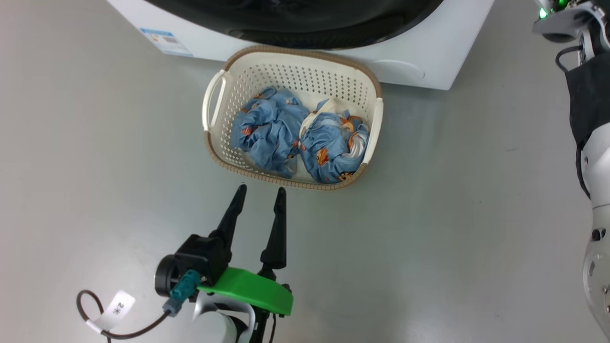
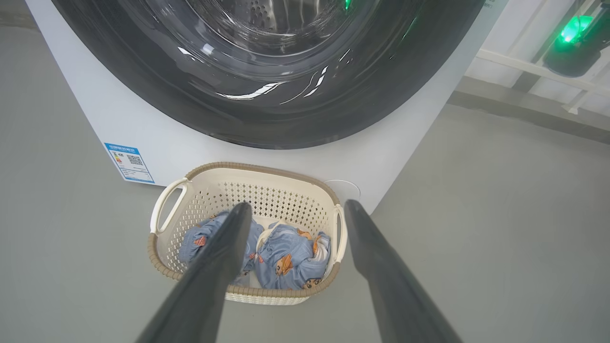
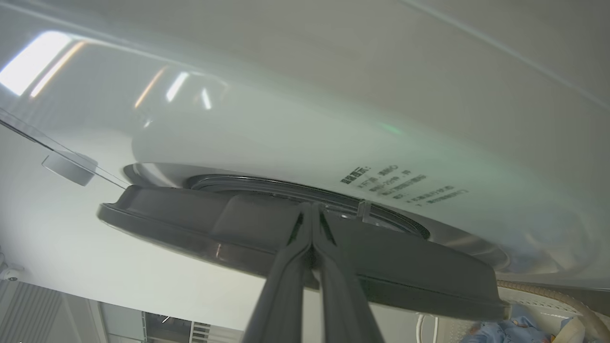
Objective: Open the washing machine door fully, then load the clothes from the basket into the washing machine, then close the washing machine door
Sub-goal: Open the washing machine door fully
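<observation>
left gripper (image 1: 262, 188) apart beside the basket (image 1: 295, 76) rim; right gripper (image 3: 312, 206) together, perhaps against the washing machine door (image 3: 190, 219) edge

The white tag (image 1: 119, 305) on the cable (image 1: 143, 329) shows a 2 and a star-like mark. On the washing machine (image 2: 86, 105) I see a blue label (image 2: 129, 162) with a QR code, its print too small to read. The dark printed lines (image 3: 405, 188) on its front are blurred.

The basket (image 1: 286, 76) lies just ahead of the jaws of the left gripper (image 1: 261, 188), with the clothes (image 1: 269, 128) in it; beyond it stands the washing machine (image 1: 429, 57).
</observation>
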Tool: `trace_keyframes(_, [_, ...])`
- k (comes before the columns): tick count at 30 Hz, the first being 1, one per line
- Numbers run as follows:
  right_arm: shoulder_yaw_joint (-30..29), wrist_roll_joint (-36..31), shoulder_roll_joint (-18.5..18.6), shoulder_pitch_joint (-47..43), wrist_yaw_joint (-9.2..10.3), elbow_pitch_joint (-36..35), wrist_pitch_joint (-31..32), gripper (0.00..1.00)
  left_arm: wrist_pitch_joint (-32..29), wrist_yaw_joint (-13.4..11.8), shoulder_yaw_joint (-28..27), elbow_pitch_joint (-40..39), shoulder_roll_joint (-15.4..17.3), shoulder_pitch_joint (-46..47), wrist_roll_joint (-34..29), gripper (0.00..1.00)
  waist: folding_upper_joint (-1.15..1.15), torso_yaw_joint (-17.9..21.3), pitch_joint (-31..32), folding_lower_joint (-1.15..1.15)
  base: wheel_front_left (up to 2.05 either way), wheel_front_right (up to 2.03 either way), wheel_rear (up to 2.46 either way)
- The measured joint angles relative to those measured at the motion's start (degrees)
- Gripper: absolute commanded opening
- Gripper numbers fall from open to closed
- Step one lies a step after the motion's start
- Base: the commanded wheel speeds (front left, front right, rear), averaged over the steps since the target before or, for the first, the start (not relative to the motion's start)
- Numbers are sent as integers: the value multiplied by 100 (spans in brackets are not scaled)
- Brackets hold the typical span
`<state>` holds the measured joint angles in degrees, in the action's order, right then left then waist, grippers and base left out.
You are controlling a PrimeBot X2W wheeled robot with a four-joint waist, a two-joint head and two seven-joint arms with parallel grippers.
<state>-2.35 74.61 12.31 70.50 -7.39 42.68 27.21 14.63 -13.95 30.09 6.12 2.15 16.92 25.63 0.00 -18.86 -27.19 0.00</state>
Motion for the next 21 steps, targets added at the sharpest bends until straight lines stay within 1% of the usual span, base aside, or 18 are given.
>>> trace_keyframes(5, [54, -3, 35, 180, 0, 154, 55, 0, 0, -1, 83, -26, -2, 86, 16, 100, 0, -86, -112, 0, 0, 0, 0])
trace_keyframes(11, [162, -2, 37, 426, 0, 466, 298, 0, 0, -52, 170, -77, -4, 191, 76, 100, 0, -180, -249, 0, 0, 0, 0])
trace_keyframes(21, [188, 27, 26, 826, 0, 764, 367, 0, 0, -93, 250, -108, -8, 230, 118, 100, 0, -277, -417, 0, 0, 0, 0])
